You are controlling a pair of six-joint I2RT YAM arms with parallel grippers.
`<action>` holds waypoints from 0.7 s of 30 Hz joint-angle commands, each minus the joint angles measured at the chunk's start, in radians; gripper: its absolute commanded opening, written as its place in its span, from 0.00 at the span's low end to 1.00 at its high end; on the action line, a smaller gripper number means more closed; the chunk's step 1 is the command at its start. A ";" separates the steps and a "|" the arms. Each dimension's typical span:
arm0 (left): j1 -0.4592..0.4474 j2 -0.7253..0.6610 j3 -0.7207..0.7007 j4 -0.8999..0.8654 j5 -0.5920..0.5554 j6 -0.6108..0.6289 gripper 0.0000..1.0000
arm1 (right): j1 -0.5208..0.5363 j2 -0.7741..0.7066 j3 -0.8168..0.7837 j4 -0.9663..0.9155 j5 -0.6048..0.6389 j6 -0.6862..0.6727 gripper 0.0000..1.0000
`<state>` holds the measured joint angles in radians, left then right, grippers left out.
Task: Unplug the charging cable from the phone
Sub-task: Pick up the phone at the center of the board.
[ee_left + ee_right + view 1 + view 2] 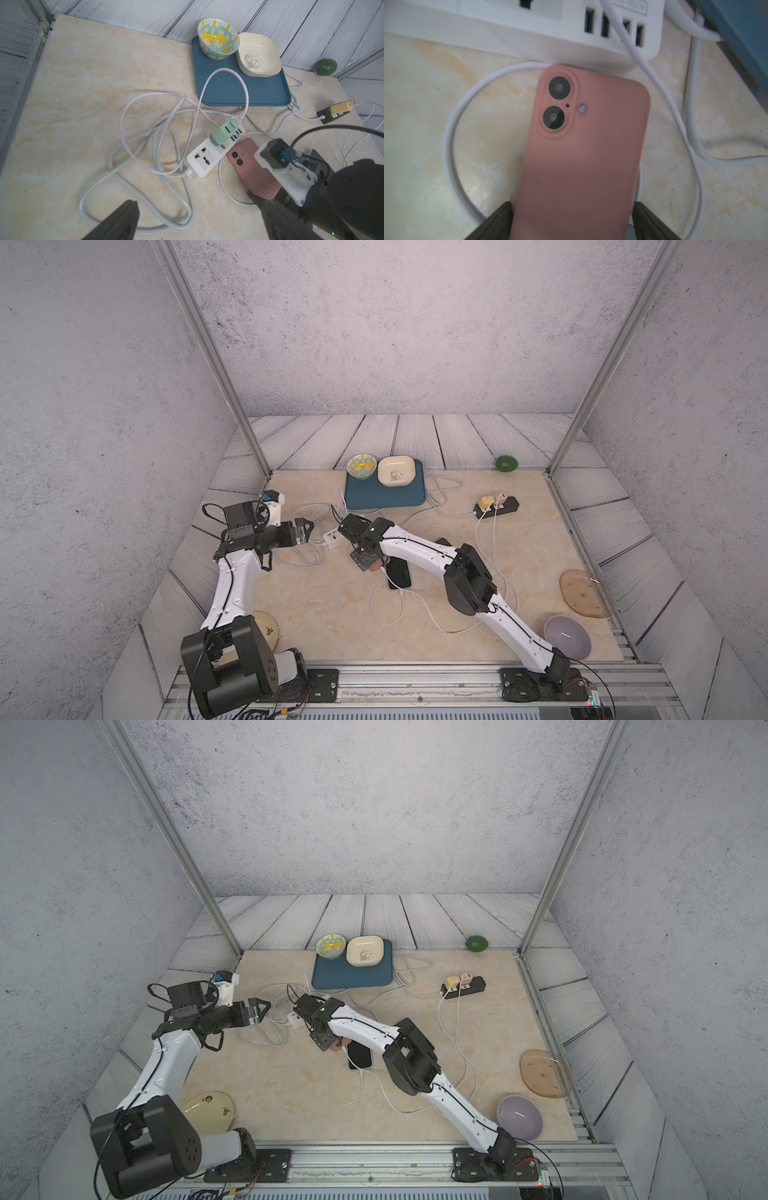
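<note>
Pink-cased phone [581, 155] lies back-up on the beige marble tabletop [415, 104], just beside a white power strip [508, 31], with the white charging cable [446, 145] looped round it. Right gripper [572, 204] straddles its lower end, fingers [500, 220] at both long edges; can't tell if they press. Left gripper [191, 198] spread wide, off to the side above a grey cord [109, 161].

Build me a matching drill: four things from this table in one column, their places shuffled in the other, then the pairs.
Things
1. pink phone
2. mint charger
3. panda dish
4. purple bowl

Places
A. on the blue tray
B. plugged into the white power strip
C. straight on the table, by its front edge
D. between the jaws of the right gripper

Pairs: 1-D, 2-B, 3-A, 4-C
</note>
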<state>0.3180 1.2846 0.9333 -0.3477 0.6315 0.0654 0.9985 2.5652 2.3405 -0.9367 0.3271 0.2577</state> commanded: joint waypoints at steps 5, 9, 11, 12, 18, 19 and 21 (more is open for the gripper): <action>0.006 0.004 -0.005 -0.003 -0.007 -0.001 1.00 | 0.006 0.029 0.009 -0.011 0.031 0.011 0.82; 0.006 0.004 -0.006 -0.004 -0.006 -0.002 1.00 | 0.006 0.022 0.002 -0.009 0.037 0.013 0.71; 0.006 0.003 -0.005 -0.003 -0.006 -0.001 1.00 | 0.006 0.011 -0.003 -0.005 0.040 0.015 0.69; 0.006 0.002 -0.006 -0.003 -0.006 -0.002 1.00 | 0.006 0.003 -0.007 -0.001 0.040 0.015 0.67; 0.006 0.001 -0.004 -0.006 -0.006 -0.002 1.00 | 0.006 -0.057 -0.027 0.021 0.049 0.011 0.54; 0.006 0.000 -0.004 -0.006 -0.006 -0.002 1.00 | 0.006 -0.069 -0.027 0.023 0.051 0.010 0.52; 0.006 -0.001 -0.004 -0.006 -0.004 -0.001 1.00 | 0.007 -0.098 -0.033 0.029 0.054 0.007 0.48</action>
<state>0.3180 1.2846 0.9333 -0.3481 0.6243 0.0635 1.0042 2.5523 2.3203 -0.9073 0.3485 0.2642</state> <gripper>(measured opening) 0.996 0.742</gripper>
